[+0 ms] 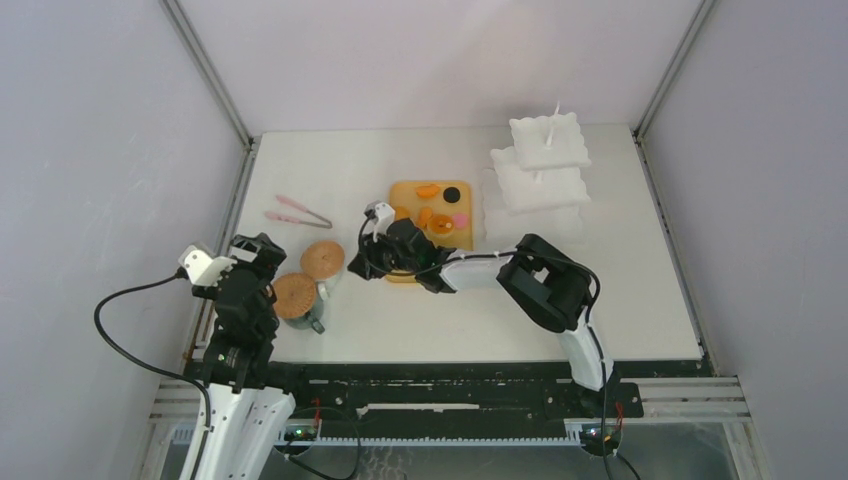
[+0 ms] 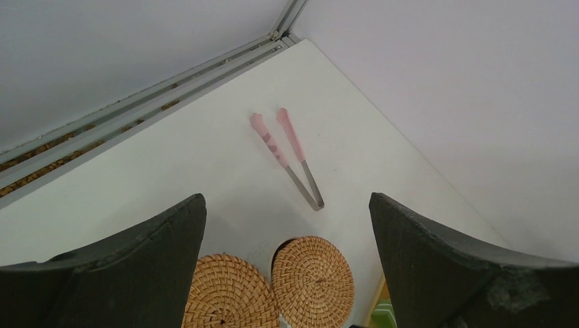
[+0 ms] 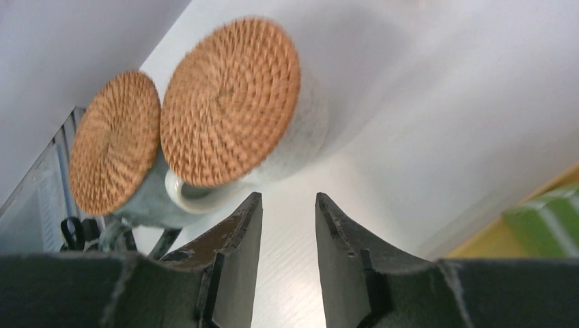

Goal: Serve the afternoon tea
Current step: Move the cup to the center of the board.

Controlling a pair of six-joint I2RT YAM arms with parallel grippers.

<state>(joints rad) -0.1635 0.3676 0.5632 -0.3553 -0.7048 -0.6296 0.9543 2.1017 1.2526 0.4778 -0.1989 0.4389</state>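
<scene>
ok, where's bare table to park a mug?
Free: near strip of table between mugs and right arm; right side before the tiered stand; far-left corner behind the tongs. Crowded: gap between mugs and board, holding right gripper.

Two mugs [image 3: 308, 123] upright, side by side, each capped by round cork coaster [image 1: 322, 259]; toy pastries [image 1: 440, 224] clustered right of mugs.

Two mugs [image 3: 304, 119] are set side by side at the near left of the desk [image 1: 400, 325], each capped by a coaster [image 1: 322, 259]. A pair of tongs [image 1: 298, 212] is laid at their 12 o'clock. A board [image 1: 405, 192] is placed at their 2 o'clock, with pastries [image 1: 440, 222] on it. A tiered stand [image 1: 540, 175] is set just beside the board at its 2 o'clock.
</scene>
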